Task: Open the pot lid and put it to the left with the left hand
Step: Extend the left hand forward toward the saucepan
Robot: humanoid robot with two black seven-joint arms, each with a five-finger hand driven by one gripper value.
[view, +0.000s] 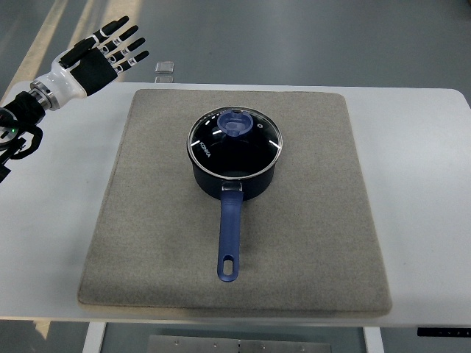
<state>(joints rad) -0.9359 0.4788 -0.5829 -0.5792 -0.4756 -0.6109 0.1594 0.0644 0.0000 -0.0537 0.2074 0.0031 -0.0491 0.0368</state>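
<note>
A dark blue pot [234,173] stands in the middle of a beige mat [147,235], its long blue handle [229,239] pointing toward me. A glass lid [221,143] with a blue knob [235,122] rests shut on the pot. My left hand [110,50] hovers at the far left, well up and left of the pot, fingers spread and holding nothing. The right arm does not show.
The mat lies on a white table [51,220]. A small clear object [165,69] sits at the table's far edge, just right of my left hand. Bare mat [154,147] stretches left of the pot.
</note>
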